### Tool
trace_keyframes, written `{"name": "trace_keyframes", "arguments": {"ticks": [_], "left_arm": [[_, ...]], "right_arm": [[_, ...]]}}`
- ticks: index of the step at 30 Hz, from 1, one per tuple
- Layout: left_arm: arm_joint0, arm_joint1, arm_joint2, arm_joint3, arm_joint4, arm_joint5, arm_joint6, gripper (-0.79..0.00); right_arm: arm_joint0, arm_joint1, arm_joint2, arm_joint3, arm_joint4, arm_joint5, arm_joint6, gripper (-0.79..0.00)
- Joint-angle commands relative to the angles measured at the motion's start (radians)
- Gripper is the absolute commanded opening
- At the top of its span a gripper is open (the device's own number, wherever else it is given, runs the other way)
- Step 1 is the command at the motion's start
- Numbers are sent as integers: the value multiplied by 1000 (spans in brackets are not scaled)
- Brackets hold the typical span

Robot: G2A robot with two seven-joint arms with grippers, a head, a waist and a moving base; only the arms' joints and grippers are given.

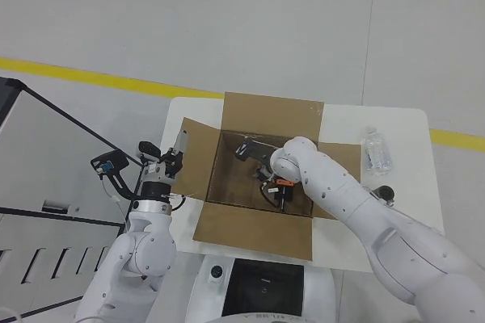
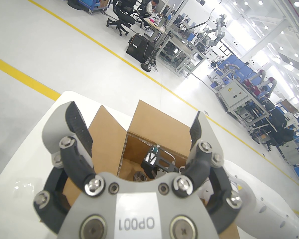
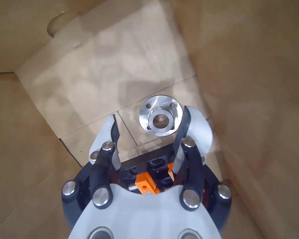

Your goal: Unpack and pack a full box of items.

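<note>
The open cardboard box (image 1: 255, 230) sits mid-frame in the top view on the white tabletop (image 1: 404, 129). The right gripper (image 3: 149, 115) is down inside it, fingers spread and holding nothing. A round metal flange (image 3: 160, 118) lies on the box floor, showing between the fingertips, and a black-and-orange clamp (image 3: 149, 175) lies under the wrist. The left gripper (image 2: 134, 109) hangs by the box's left flap, fingers wide apart and empty. A clear plastic bottle (image 1: 375, 149) lies right of the box.
</note>
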Motion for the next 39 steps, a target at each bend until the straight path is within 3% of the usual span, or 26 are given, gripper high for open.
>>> {"name": "trace_keyframes", "arguments": {"ticks": [1, 8, 16, 39], "left_arm": [[0, 0, 0, 0, 0, 0, 0, 0], [0, 0, 0, 0, 0, 0, 0, 0], [0, 0, 0, 0, 0, 0, 0, 0], [0, 0, 0, 0, 0, 0, 0, 0]], "right_arm": [[5, -12, -5, 24, 0, -3, -5, -406], [24, -56, -15, 116, 14, -26, -26, -434], [45, -89, -7, 187, 55, -134, -45, -453], [47, -114, -5, 212, -34, -133, 0, -465]]}}
